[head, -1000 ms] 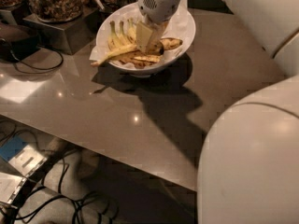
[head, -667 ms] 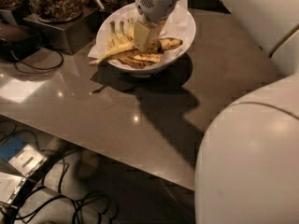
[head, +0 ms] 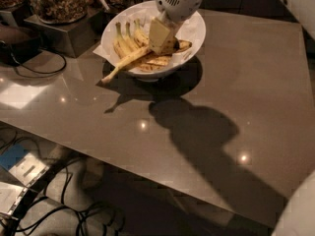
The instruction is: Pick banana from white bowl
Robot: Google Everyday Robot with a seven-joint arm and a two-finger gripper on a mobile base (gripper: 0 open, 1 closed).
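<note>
The white bowl (head: 199,31) stands at the far side of the brown table, lined with white paper. My gripper (head: 160,37) hangs down into it from above, shut on the long yellow banana (head: 129,60). The banana is tilted. Its thick end is at the fingers and its thin stem points down-left past the bowl's rim, over the table. The short bananas with greenish stems (head: 123,39) still lie in the left of the bowl. Browned banana pieces (head: 157,61) lie at the bowl's front.
Glass jars of nuts (head: 56,1) stand on a metal stand (head: 66,36) left of the bowl. A black cable (head: 34,68) loops on the table at far left. The table's front edge (head: 147,173) drops to a floor with cables (head: 74,208).
The gripper has risen a little with the long banana, whose stem now sticks out past the bowl's left rim. My white arm at the right has moved mostly out of view.
</note>
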